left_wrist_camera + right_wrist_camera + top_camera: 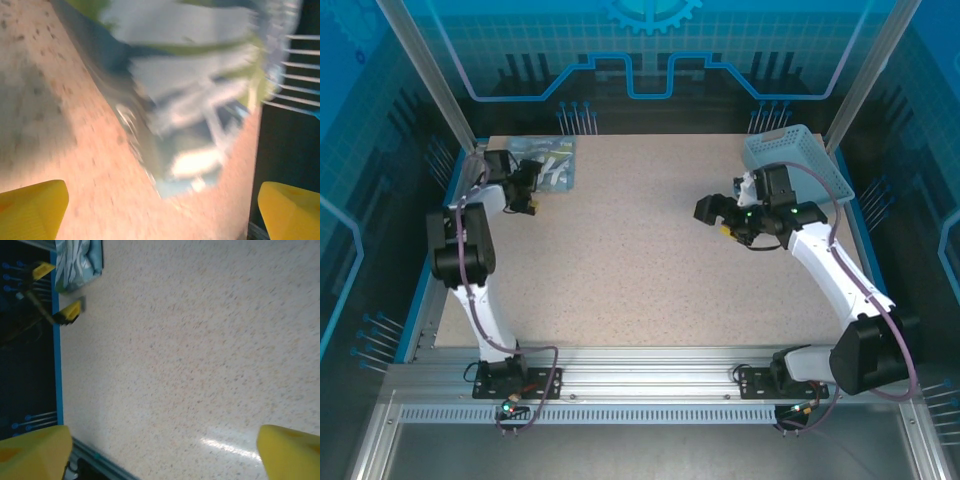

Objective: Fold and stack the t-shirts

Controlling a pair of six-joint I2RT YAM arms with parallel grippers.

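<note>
In the far left corner of the speckled beige bench (640,280) lies a folded bundle of pale dusty-blue fabric t-shirts (548,160), white lettering uppermost, close to the bench's blue rim. The left hand (528,192) hangs just beside the bundle's near left edge. Seen from its own wrist, its yellow fingertips (32,207) stand spread wide with nothing between them, and the cloth is a blur just ahead. The right hand (712,212) hovers over bare bench on the right side, well apart from the t-shirts, its yellow fingertips (35,452) likewise spread and empty. Behind it, in the far right corner, sits a light blue rectangular plastic mesh basket (798,160).
</note>
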